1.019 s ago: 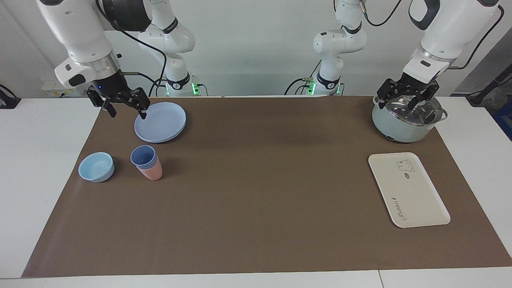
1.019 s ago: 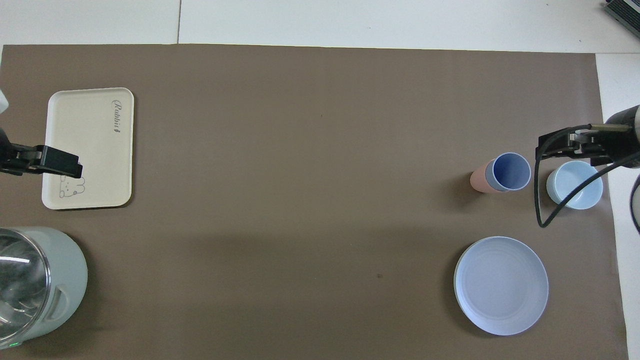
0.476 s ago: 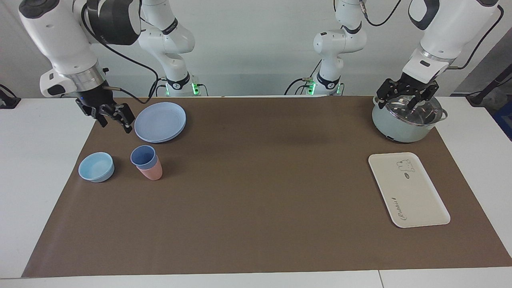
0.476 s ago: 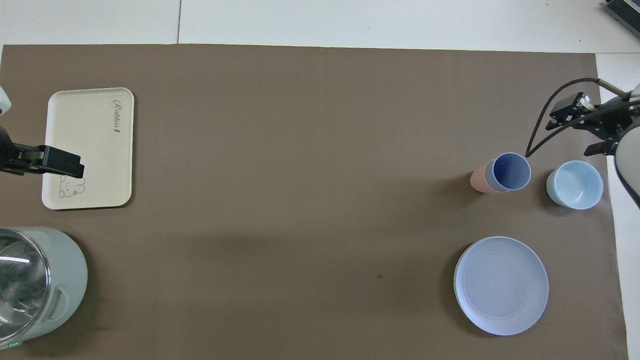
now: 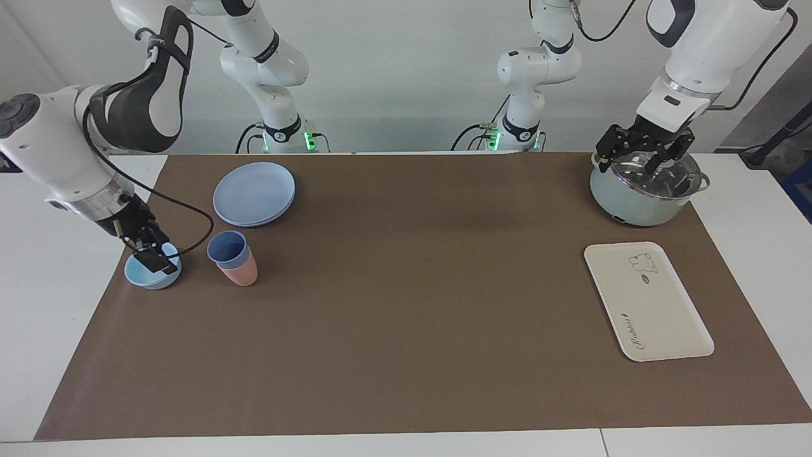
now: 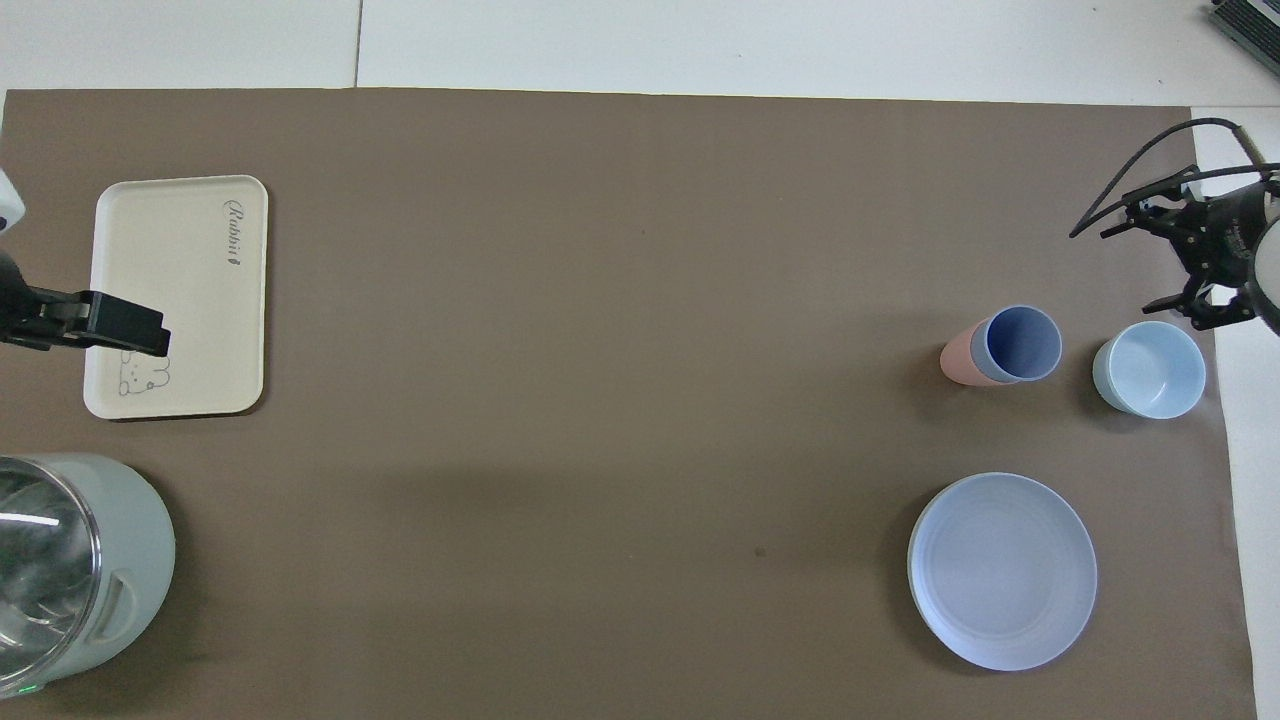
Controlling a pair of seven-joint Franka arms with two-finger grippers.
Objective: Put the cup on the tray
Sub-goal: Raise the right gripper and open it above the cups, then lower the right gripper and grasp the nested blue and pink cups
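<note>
The periwinkle-blue cup [image 5: 227,247] stands upright, nested in a pink cup [image 5: 241,274], on the brown mat toward the right arm's end; it also shows in the overhead view [image 6: 1021,343]. The cream tray [image 5: 647,304] lies bare toward the left arm's end and shows in the overhead view [image 6: 170,280]. My right gripper [image 5: 152,259] is open and empty, high above the table just beyond the light-blue bowl [image 5: 143,274], beside the cup and apart from it. In the overhead view the right gripper [image 6: 1132,268] shows at the mat's edge. My left gripper [image 5: 644,158] waits open high above the tray.
A round blue plate [image 5: 254,193] lies nearer to the robots than the cups. A pale green pot with a glass lid [image 5: 647,190] stands nearer to the robots than the tray. The bowl [image 6: 1148,369] sits beside the cups.
My right gripper has swung out and down to just beyond the light-blue bowl. The left arm and all objects have not moved.
</note>
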